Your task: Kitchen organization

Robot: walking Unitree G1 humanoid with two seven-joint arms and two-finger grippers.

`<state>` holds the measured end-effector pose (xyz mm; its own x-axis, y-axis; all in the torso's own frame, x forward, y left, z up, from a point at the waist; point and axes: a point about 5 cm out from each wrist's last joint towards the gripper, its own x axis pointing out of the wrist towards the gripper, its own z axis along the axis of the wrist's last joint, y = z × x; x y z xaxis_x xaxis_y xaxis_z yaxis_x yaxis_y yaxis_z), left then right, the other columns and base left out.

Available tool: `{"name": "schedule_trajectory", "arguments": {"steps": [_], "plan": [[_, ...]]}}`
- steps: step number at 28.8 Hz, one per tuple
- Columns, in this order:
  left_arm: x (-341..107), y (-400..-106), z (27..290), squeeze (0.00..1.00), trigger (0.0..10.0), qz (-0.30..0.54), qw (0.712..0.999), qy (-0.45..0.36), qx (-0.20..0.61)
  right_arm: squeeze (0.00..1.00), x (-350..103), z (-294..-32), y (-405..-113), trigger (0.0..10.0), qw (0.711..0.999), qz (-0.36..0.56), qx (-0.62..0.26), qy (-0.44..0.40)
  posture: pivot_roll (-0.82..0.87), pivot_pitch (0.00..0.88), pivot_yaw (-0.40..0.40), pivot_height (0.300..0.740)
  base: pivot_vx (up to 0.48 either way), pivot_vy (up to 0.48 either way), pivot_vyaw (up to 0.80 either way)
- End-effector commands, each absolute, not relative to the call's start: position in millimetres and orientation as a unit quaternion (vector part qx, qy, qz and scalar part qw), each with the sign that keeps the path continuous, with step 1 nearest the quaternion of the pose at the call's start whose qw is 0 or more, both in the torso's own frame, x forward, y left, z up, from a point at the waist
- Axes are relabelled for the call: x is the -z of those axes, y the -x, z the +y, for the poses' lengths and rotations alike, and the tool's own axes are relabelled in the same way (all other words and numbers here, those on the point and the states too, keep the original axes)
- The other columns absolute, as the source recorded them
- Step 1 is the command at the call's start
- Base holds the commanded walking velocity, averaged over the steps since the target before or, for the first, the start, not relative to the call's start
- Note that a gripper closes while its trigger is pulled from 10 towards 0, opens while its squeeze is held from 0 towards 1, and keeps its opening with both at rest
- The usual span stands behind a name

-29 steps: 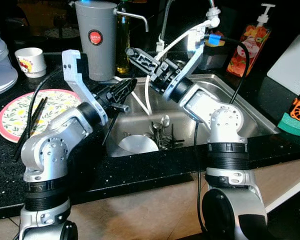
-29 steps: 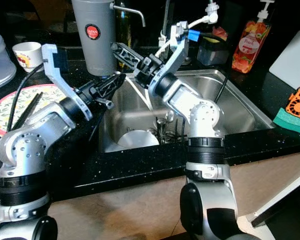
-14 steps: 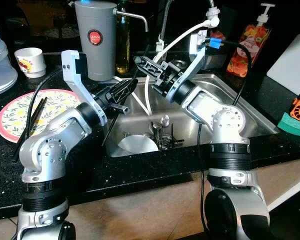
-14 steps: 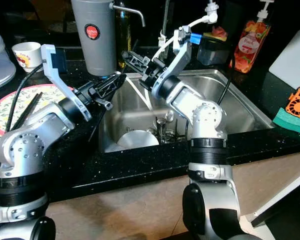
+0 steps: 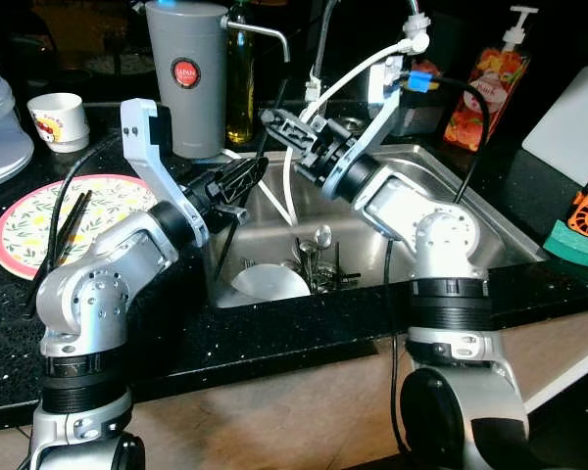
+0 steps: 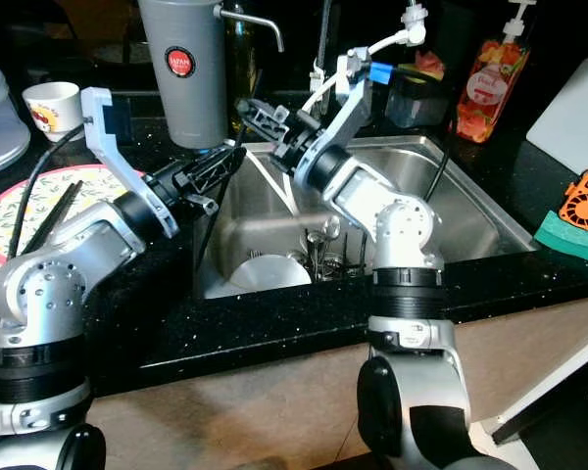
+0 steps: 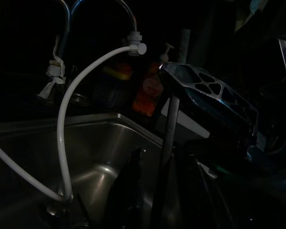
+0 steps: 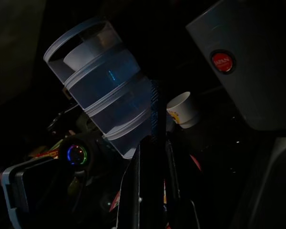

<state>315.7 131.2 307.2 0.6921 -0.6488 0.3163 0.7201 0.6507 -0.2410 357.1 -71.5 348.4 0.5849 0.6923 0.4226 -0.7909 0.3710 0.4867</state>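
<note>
Grey canister point(image 5: 188, 78): round red label, print too small to read.

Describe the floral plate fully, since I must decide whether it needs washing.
The floral plate is round, with a pink rim and a pale centre printed with small yellow and green flowers. It lies flat on the black counter, left of the sink. Dark chopsticks rest across it, sticking out over its near edge. Any food residue is too small to tell.
</note>
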Motion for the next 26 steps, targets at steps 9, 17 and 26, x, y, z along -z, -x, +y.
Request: {"name": "schedule_trajectory", "arguments": {"steps": [9, 17, 26], "plan": [[-313.6, -323.1, 143.9, 0.44, 10.0, -0.120, 0.923, 0.170, 0.324, 0.00, -358.6, -91.0, -366.3, 0.0, 0.844, -0.104, -0.417, -0.321, -0.02, 0.094, -0.051, 0.740, 0.000, 0.000, 0.00], [-321.0, -333.1, 163.5, 0.00, 10.0, -0.143, 0.967, 0.026, 0.208, 0.00, -359.6, -111.0, -379.6, 0.0, 0.923, -0.168, -0.327, -0.111, -0.03, 0.098, -0.050, 0.740, 0.000, 0.000, 0.00], [-305.8, -327.1, 137.9, 0.00, 10.0, -0.063, 0.956, -0.099, 0.270, 0.00, -309.0, -98.6, -392.2, 0.0, 0.951, -0.162, -0.259, -0.039, -0.02, 0.101, -0.047, 0.740, 0.000, 0.000, 0.00]]}}
